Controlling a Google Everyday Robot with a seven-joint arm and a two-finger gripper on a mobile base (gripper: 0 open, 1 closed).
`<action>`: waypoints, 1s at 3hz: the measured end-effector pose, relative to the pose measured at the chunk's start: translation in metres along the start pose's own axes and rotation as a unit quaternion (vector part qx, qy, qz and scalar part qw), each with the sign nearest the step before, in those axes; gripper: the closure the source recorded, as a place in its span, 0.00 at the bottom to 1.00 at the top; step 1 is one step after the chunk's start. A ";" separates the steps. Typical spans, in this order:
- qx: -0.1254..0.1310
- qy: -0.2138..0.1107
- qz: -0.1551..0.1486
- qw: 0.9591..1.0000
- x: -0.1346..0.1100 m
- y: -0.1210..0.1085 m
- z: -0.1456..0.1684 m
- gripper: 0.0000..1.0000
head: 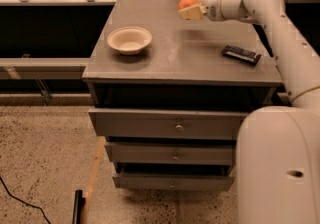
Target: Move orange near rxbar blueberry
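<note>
Gripper: the gripper (191, 10) is at the far edge of the grey cabinet top (185, 53), right of centre, reached in from the right by the white arm (272, 23).
Claw state: it is closed around the orange (186, 1); a pale finger covers the fruit's lower right side.
Orange: it is held at the back of the top. It is lifted clear of the surface.
Rxbar blueberry: the rxbar blueberry (241, 54) lies flat near the right edge, toward the front and at a slight angle, well apart from the orange.
White bowl: the white bowl (129, 49) stands upright on the left half, away from the direct line between fruit and bar.
Reason for hold: judged, a side grip on a round, smooth fruit stops it rolling while it is carried.
Step in hand: judged, the grasp is made and the carry to the bar remains.
Next move requires: judged, travel toward the front right and a release just beside the wrapper, not on it.
Risk: judged, the orange may roll once released.
</note>
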State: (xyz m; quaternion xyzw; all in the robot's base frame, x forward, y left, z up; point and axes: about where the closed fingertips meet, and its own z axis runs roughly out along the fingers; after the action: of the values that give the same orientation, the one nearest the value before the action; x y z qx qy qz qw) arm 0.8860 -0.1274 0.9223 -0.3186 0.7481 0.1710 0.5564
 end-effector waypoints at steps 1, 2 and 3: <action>0.019 0.017 0.009 1.000 0.003 0.000 -0.052 1.00; 0.051 0.030 0.000 0.998 0.003 0.007 -0.101 1.00; 0.068 0.048 0.001 0.997 0.025 0.025 -0.121 1.00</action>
State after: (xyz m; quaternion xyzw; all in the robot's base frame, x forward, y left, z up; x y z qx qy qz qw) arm 0.7771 -0.1899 0.9349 -0.2876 0.7842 0.1046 0.5397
